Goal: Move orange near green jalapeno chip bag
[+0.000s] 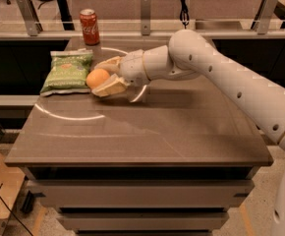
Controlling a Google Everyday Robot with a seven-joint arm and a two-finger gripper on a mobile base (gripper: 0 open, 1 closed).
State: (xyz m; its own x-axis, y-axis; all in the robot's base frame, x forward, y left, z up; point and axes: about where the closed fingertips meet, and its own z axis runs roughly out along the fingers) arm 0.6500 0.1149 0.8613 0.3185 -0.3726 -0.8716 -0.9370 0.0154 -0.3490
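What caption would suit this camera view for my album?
Robot gripper touches an orange right beside a green chip bag, red soda can behind.

Red soda can (pixel 89 26) upright at far table (pixel 182 132) edge; metal posts (pixel 145 13) behind.
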